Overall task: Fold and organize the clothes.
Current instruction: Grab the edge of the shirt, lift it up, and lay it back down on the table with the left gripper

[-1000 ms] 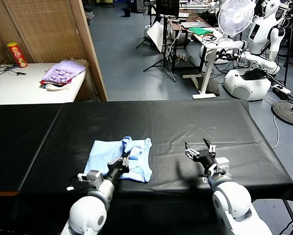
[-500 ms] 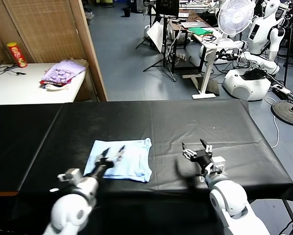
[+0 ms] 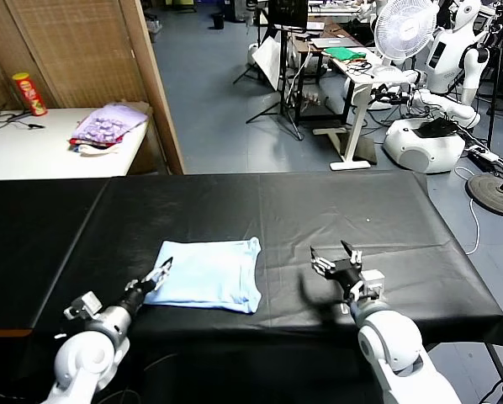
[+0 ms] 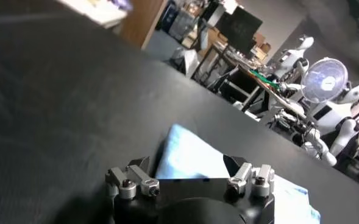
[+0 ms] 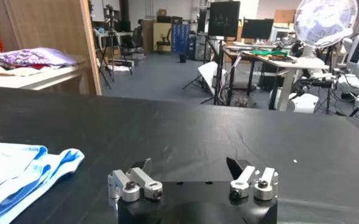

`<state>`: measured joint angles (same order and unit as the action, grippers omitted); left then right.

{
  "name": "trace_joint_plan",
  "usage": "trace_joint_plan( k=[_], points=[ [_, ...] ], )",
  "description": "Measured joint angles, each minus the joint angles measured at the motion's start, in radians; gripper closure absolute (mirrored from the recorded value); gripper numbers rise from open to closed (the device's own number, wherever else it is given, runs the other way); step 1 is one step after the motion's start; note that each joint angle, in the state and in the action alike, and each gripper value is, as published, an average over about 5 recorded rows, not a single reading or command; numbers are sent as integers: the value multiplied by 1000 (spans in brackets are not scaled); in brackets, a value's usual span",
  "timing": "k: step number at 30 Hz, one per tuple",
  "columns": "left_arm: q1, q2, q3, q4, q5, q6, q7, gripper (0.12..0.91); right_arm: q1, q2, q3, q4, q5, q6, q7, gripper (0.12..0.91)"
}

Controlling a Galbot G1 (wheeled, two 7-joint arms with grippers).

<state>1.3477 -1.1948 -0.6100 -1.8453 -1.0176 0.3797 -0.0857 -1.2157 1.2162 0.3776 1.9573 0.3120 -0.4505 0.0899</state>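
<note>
The pale blue T-shirt [image 3: 207, 275] lies folded into a flat rectangle on the black table [image 3: 336, 210], near the front edge and a little to the robot's left of centre, its far-left corner showing just past the fingers in the left wrist view [image 4: 185, 159]. The left gripper [image 3: 159, 276] sits low at the shirt's near-left corner with its fingers spread apart and nothing between them. The right gripper [image 3: 336, 259] hovers over bare tablecloth well to the right of the shirt, its jaws wide and empty, while a purple-and-red heap of cloth [image 3: 108, 124] rests on the white side table [image 3: 33, 156] at the far left.
</note>
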Motion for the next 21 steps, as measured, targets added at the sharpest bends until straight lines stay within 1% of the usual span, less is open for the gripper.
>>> trace_joint_plan(
  k=[1, 2, 5, 6, 7, 8, 9, 12, 13, 15, 17, 19, 21],
  points=[
    [-1, -1, -1, 5, -3, 0, 0, 280, 0, 0, 0, 0, 0, 0, 0, 227],
    [-2, -1, -1, 10, -5, 0, 0, 318, 0, 1, 0, 0, 0, 1, 0, 227],
    [-1, -1, -3, 18, -8, 2, 0, 473, -1, 3, 2, 0, -1, 2, -1, 227],
    [0, 0, -3, 18, -7, 3, 0, 540, -1, 3, 2, 0, -1, 3, -1, 227],
    [1, 0, -3, 17, -3, 5, 0, 591, -2, 4, 2, 0, -2, 4, -1, 227],
    [2, 0, -3, 15, 3, 6, 0, 641, -3, 5, 3, 0, -3, 5, -1, 227],
    [3, 1, -2, 12, 12, 7, 0, 708, -3, 6, 3, 0, -4, 5, -1, 227],
    [8, -2, 1, -5, 50, 8, -2, 848, -5, 10, 4, 0, -7, 7, -1, 227],
    [9, -4, 2, -12, 66, 8, -3, 873, -6, 11, 4, 0, -9, 7, -1, 227],
    [12, -9, 3, -28, 103, 7, -7, 890, -8, 15, 4, -1, -14, 8, -1, 227],
    [16, -12, 2, -45, 159, -1, -12, 888, -10, 17, 4, 0, -20, 10, -1, 227],
    [22, -9, -2, -63, 243, -14, -15, 892, -12, 18, 4, 1, -26, 11, -1, 227],
    [30, 4, -10, -81, 369, -28, -16, 892, -14, 18, 4, 4, -28, 12, -1, 227]
  ],
)
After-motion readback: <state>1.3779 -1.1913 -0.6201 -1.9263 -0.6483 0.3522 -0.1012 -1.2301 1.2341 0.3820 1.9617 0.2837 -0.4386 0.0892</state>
